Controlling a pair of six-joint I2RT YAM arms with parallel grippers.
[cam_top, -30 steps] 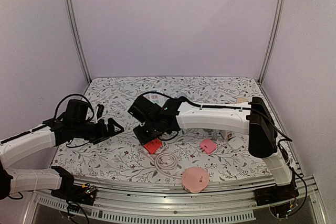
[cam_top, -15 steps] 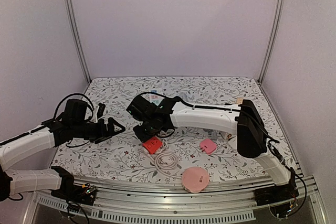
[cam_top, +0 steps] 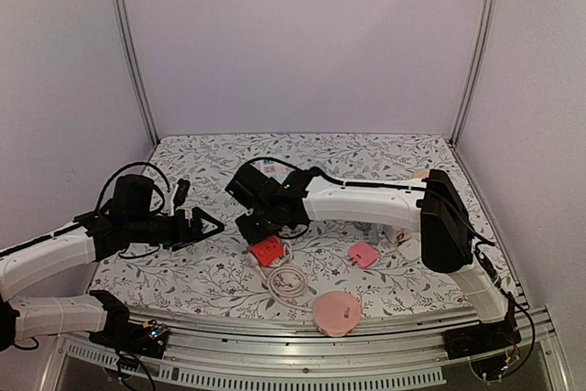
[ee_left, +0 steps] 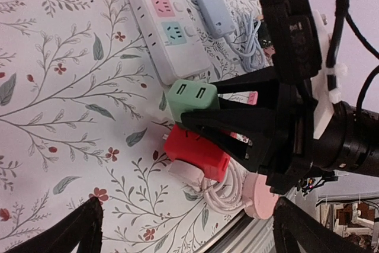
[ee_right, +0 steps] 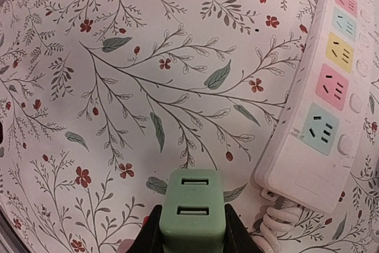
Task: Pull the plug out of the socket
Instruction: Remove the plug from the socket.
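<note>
Green plug (ee_right: 192, 208) sits clamped in the right gripper (ee_right: 192, 236), just beside the white socket strip (ee_right: 323, 96) (out of its outlets) over the floral counter (ee_right: 89, 87); left gripper (cam_top: 209, 223) hangs wide open

Floral table (cam_top: 366, 148), power strip (ee_right: 323, 93), pink disc (cam_top: 335, 313)

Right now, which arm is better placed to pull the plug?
Right. Its gripper grips the green plug, which sits on the red socket. The left gripper hangs open off to the side, touching nothing.
</note>
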